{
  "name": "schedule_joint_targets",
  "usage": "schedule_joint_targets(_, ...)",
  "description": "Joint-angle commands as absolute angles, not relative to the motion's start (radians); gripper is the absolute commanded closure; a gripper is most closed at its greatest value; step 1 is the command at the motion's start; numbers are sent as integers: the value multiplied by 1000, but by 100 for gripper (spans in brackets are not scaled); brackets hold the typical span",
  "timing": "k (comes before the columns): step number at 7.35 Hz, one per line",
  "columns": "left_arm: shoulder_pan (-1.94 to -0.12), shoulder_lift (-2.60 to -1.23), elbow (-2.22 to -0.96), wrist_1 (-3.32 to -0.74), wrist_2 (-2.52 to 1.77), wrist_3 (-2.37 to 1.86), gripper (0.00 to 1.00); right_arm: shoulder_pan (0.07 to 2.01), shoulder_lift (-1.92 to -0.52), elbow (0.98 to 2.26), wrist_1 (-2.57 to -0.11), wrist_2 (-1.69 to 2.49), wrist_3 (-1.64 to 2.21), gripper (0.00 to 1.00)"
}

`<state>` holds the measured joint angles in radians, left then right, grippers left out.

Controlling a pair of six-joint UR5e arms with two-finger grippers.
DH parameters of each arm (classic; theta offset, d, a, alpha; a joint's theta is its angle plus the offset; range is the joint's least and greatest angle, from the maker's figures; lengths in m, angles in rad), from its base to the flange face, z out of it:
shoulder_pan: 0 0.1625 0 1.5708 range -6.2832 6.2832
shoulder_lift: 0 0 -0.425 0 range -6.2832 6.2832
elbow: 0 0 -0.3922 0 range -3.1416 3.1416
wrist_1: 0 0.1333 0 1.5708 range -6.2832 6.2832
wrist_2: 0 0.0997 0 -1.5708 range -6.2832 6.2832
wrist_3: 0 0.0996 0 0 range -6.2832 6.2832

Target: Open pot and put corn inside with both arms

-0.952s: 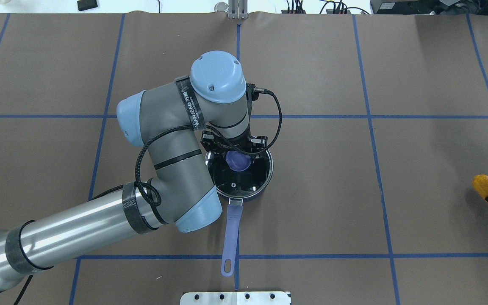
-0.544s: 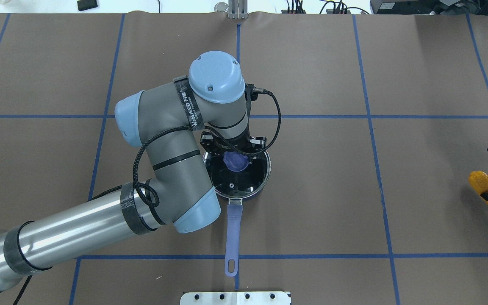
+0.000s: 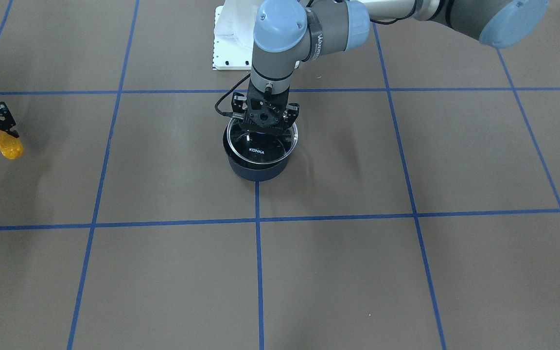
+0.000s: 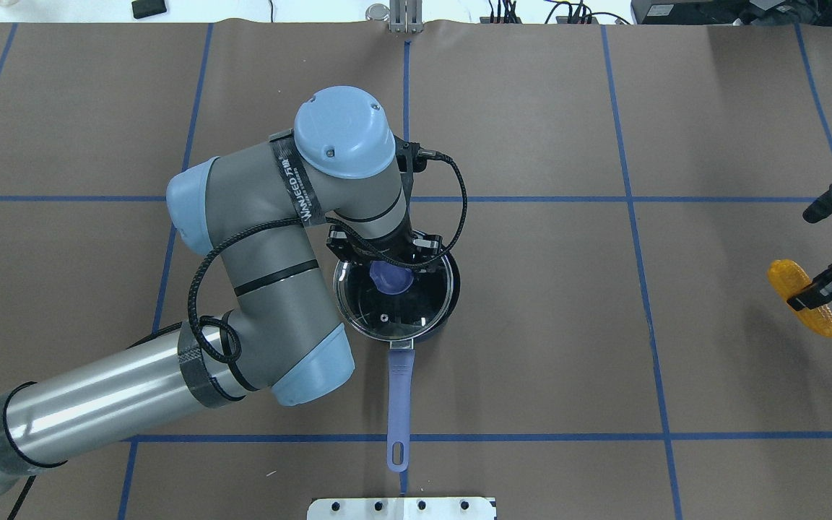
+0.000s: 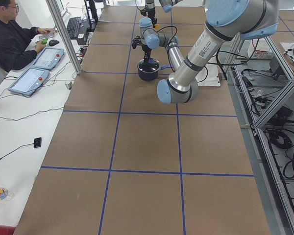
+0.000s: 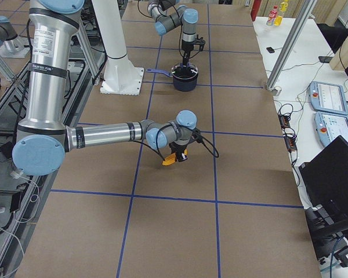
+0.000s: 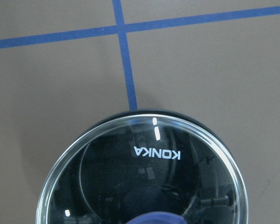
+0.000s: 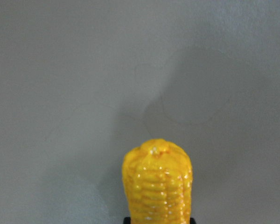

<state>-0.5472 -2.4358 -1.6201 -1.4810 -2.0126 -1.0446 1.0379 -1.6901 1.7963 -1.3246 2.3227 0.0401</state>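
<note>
The navy pot [image 4: 427,334] stands at the table's middle, its lavender handle [image 4: 398,390] pointing toward the robot. My left gripper [image 4: 389,276] is shut on the lavender knob of the glass lid [image 4: 401,312] and holds the lid a little above the pot [image 3: 258,171], shifted slightly to the left. The left wrist view shows the lid [image 7: 156,154] with its KONKA mark. My right gripper [image 4: 813,292] at the far right is shut on the yellow corn [image 4: 800,296] and holds it above the table. The corn also shows in the right wrist view [image 8: 157,186] and the front view [image 3: 8,146].
Brown paper with blue tape lines covers the table [image 4: 531,325]. A white base plate [image 4: 401,508] lies at the near edge. An operator [image 5: 10,39] sits at a side desk with control pads. Cables and boxes line the far edge.
My left gripper has lifted the lid off the pot and moved it slightly left. My right gripper has carried the corn up and inward from the table's right edge.
</note>
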Motion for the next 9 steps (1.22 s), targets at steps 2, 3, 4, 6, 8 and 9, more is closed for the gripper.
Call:
schedule_joint_targets(2, -593, -2433, -1628, -1480, -2052, -1039, 37, 1039, -1509, 1822, -1507, 2336, 52, 63)
schedule_joint_targets(3, -612, -2415, -1637, -1480, -2063, -1031, 37, 1037, -1424, 1842, -1608, 2345, 52, 63)
schedule_joint_targets(4, -645, -2393, -1650, -1476, -2083, -985, 37, 1032, -1323, 1848, -1708, 2359, 57, 63)
schedule_joint_targets(6, -710, -2343, -1666, -1476, -2123, -906, 37, 944, -1157, 1845, -1772, 2367, 229, 63)
schedule_joint_targets(8, -791, -2281, -1674, -1477, -2183, -797, 37, 843, -1047, 1839, -1769, 2352, 432, 63)
schedule_joint_targets(9, -831, -2252, -1674, -1477, -2213, -732, 37, 795, -993, 1838, -1769, 2306, 516, 63)
